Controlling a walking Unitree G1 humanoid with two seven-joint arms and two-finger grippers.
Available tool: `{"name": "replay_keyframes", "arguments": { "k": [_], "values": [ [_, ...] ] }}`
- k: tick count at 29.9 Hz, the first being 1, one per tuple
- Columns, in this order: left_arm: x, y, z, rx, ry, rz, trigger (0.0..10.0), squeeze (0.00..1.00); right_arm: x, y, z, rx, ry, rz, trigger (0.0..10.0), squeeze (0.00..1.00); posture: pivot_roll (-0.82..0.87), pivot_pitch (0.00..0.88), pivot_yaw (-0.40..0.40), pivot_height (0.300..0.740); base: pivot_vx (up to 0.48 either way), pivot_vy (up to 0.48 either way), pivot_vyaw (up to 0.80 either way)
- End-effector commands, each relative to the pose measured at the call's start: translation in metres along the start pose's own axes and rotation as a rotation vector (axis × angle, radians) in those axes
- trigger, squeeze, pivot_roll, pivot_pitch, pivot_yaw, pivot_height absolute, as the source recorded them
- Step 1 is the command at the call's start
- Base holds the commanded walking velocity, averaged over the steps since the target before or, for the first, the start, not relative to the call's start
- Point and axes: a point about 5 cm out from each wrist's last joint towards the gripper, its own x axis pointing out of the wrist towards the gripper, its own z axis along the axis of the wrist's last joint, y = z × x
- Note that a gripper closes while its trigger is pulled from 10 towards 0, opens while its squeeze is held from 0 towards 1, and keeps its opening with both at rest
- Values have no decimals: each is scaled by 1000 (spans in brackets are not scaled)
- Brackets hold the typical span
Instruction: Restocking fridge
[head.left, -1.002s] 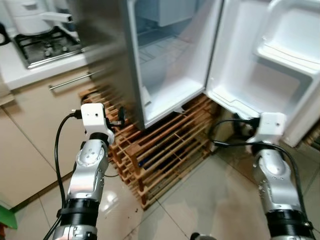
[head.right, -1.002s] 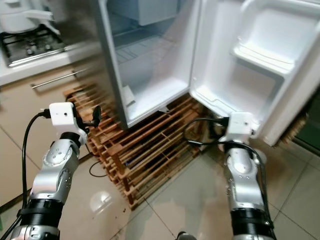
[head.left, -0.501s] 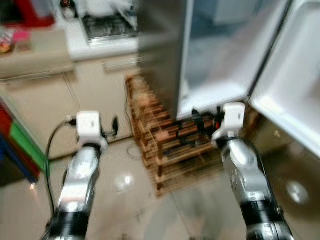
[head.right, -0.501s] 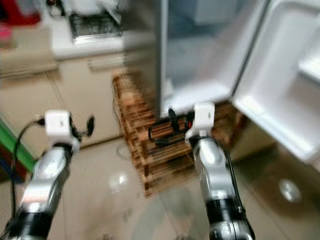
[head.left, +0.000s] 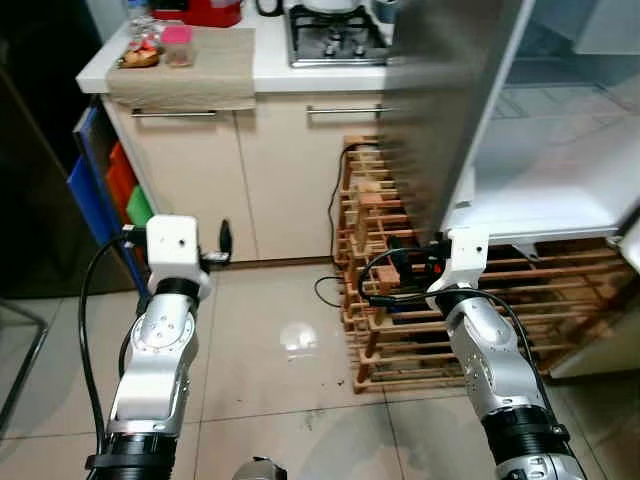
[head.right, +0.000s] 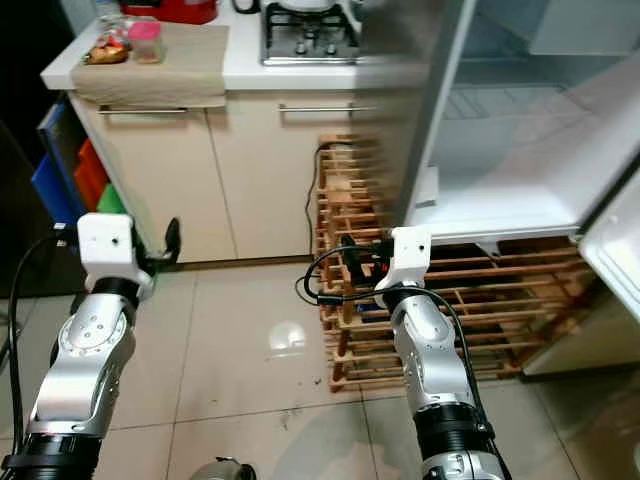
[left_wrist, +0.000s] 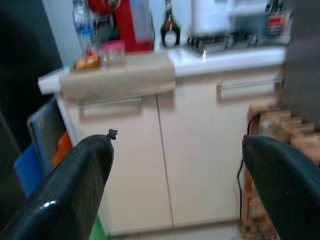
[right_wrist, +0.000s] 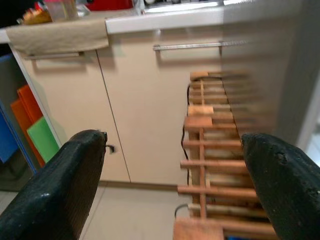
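Observation:
The open fridge (head.left: 555, 160) stands at the right on a wooden pallet (head.left: 385, 230), and the part of its white inside that I see holds nothing. My left gripper (head.left: 222, 244) is held out low over the floor, facing the beige cabinet (left_wrist: 195, 150); its fingers (left_wrist: 75, 185) stand wide apart, open, with nothing between them. My right gripper (head.left: 405, 262) hovers in front of the pallet's slats (right_wrist: 210, 150), also open and holding nothing. On the counter at the far left sit a pink-lidded jar (head.left: 176, 45) and a food packet (head.left: 140, 55) on a brown cloth (head.left: 190, 75).
A gas hob (head.left: 335, 30) sits on the white counter beside the fridge's steel side (head.left: 450, 100). Blue, orange and green boards (head.left: 112, 180) lean beside the cabinet on the left. A black cable (head.left: 330, 290) trails by the pallet. Tiled floor (head.left: 280, 350) lies ahead.
The whole view has swung left: the fridge now sits at the right edge, and the counter and cabinets have come into sight. Both arms stay held out in front, grippers open.

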Motion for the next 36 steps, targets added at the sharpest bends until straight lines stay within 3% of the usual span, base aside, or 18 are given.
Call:
{"name": "replay_keyframes", "arguments": {
  "k": [1, 11, 18, 26, 28, 36],
  "values": [
    [3, -1, 3, -12, -4, 2, 10000, 0, 4, 1, 5, 5, -28, 3, 10000, 0, -23, 0, 47, 740, 304, 371, 525],
    [8, -4, -3, -67, 39, 6, 10000, 0, 5, 7, 13, -26, -69, 17, 10000, 0, -59, 0, 51, 740, 300, 375, 537],
    [10, -9, -2, -85, 29, -9, 10000, 0, 3, -5, 10, -13, -51, -42, 10000, 0, -61, 0, 53, 740, 303, 372, 246],
    [19, -6, 0, -68, 22, -21, 10000, 0, 4, -5, 17, -37, -95, -75, 10000, 0, -54, 0, 53, 740, 378, 207, 0],
    [28, -2, 8, -5, -37, -36, 10000, 0, 8, -11, 32, -118, -165, -187, 10000, 0, -50, 0, 51, 740, 458, 0, 0],
    [37, -1, 5, -130, 10, -30, 10000, 0, 20, 3, 57, -116, -246, -152, 10000, 0, -50, 0, 54, 740, 459, 0, 0]
  ]
}}
